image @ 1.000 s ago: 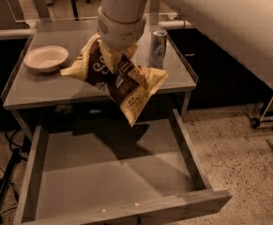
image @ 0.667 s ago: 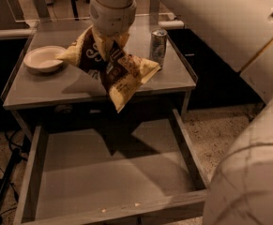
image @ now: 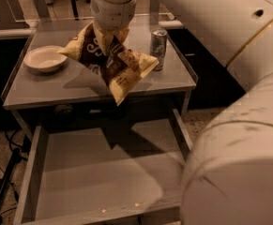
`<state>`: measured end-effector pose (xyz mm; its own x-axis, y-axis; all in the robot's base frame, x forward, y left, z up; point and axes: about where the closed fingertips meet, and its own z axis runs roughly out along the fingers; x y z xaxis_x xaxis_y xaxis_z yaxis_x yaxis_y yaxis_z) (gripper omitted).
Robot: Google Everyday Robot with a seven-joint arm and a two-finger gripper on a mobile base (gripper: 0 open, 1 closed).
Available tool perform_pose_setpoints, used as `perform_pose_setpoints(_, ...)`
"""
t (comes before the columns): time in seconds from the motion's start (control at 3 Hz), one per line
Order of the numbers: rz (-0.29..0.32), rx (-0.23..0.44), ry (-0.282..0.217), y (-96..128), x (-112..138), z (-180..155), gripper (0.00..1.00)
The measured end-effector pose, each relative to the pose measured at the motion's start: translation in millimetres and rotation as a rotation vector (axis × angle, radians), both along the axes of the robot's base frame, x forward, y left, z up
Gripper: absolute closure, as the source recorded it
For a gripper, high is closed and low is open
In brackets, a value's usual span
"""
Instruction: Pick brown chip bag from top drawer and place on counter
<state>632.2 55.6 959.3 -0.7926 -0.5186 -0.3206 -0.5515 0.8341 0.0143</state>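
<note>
**Brown chip bag held in the air over the counter's front half**

Dim, warm-lit room; grey metal counter [image: 79,86] in the middle, dark cabinets with a white rail [image: 9,33] behind.

Clamped on the crumpled top of the brown chip bag [image: 115,64] by the gripper [image: 109,37], straight below the pale wrist. Fingers closed on the bag, tips buried in its folds and not to be told apart. Hangs tilted, touching no surface, with a shadow thrown on the counter beneath. One cream-yellow corner toward the bowl [image: 45,59] on the left, one toward the can [image: 158,49] on the right, the lowest overlapping the counter's front edge in this view. White lettering only partly readable.

Bare counter under and in front of the bag, between bowl and can; bowl's rim met by the bag's left corner in this view, can near the right corner of the bag but not touching. Thin raised edges along the counter's left and right sides.

Below, pulled far out: the top drawer [image: 98,172], low side walls left and right, a few pale specks near its front.

Drawer's right front corner hidden behind the big pale arm [image: 239,172], which fills the right side. Front panel cut off by the bottom edge. Too dark under the counter to make out. Dark cable [image: 0,196] on the floor at left.
</note>
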Motion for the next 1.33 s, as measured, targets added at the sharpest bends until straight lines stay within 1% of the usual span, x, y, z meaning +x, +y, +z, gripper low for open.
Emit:
perform_pose_setpoints(0.33, -0.003, 0.009, 0.002, 11, 28, 1, 1.0)
perform_pose_setpoints(0.67, 0.002, 0.007, 0.016, 22, 47, -9, 1.0)
perform_pose_setpoints(1.0, 0.01, -0.002, 0.02, 29, 56, -18, 1.0)
perform_pose_setpoints(1.33, 0.036, -0.014, 0.028, 38, 62, -31, 1.0)
